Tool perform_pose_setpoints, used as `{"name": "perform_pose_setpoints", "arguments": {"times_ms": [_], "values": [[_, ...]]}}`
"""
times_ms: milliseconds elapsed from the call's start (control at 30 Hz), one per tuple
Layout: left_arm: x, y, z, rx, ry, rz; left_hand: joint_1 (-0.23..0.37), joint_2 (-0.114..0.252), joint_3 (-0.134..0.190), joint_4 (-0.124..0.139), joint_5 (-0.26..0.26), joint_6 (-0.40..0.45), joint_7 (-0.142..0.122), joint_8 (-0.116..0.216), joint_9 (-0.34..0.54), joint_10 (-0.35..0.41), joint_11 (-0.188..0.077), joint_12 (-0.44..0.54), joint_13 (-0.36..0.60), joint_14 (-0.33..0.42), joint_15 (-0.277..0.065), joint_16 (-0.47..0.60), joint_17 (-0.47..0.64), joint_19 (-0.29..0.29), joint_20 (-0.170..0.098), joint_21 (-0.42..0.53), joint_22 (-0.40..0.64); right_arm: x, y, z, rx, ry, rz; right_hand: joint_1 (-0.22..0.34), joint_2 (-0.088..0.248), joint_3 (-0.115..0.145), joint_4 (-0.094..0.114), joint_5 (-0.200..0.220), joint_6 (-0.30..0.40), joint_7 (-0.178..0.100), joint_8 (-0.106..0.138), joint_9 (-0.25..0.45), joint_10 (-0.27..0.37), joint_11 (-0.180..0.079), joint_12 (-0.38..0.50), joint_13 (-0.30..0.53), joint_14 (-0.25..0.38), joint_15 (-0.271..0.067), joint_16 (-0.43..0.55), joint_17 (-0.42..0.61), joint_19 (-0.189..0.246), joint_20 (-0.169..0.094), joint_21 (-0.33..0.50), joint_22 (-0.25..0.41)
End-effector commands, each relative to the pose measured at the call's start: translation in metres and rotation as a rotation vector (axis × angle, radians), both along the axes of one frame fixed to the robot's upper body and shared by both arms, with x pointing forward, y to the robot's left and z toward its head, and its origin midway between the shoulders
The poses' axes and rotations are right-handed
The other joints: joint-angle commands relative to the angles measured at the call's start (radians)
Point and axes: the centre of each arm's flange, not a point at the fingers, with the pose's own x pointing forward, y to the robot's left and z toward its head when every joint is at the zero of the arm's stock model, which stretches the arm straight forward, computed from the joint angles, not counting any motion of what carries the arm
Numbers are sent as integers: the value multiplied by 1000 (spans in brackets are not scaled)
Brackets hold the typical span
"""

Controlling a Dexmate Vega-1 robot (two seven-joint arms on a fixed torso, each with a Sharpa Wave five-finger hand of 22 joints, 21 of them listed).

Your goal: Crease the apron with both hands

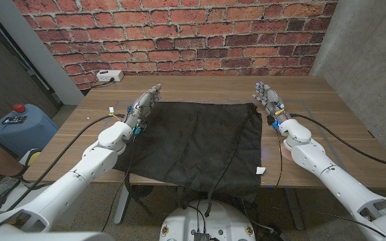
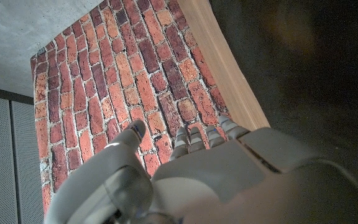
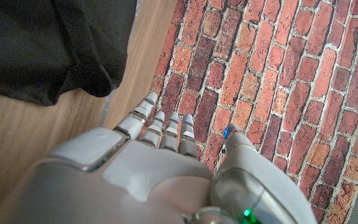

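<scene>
Black apron (image 1: pixel 196 147) lies spread mid-table, near edge hanging over the wooden table (image 1: pixel 313 90). My left hand (image 1: pixel 143 106) sits at its 10 o'clock corner, my right hand (image 1: pixel 268 98) at 2 o'clock, just off the cloth; both are empty, fingers extended. Risk: loose straps could snag my fingers, or the overhang could drag the cloth off as I fold. The right wrist view shows the bunched corner (image 3: pixel 95 78) apart from my fingers (image 3: pixel 163 127); the head view shows that gap too.

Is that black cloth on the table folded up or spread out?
Spread out: the apron lies as one broad sheet, its near edge hanging over the table front.
</scene>
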Motion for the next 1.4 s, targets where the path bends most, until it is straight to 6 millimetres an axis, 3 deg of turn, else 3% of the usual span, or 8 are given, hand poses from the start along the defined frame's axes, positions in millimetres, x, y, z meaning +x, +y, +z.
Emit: {"name": "perform_pose_setpoints", "arguments": {"times_ms": [33,600,1400], "values": [[-20,17,9,122,-24,24,19,-1,7,-13,12,8,-2,2,2,8,-1,1,4,-8,1,-1,4,-1,6,-6,2,2,5,5,-11,-9,-5,17,-2,2,-11,-1,9,2,5,3,0,3,4,3,6,-13,1,0,0,-23,7,5],[-49,31,19,330,-67,114,47,-13,21,-65,47,28,-12,3,2,24,-13,1,4,-7,-5,1,4,-4,9,-8,2,1,3,8,-20,-14,-32,33,-7,5,-29,-3,13,7,7,2,7,5,8,3,10,-14,1,-5,3,-25,9,5],[-96,46,4,550,-58,189,60,-8,23,-89,66,42,-24,2,3,31,-20,-1,5,-6,-11,0,4,0,9,-7,3,0,5,17,-99,-14,-52,54,-13,6,-55,-5,34,10,15,2,33,2,17,3,31,-17,7,-10,26,-24,18,5]]}}
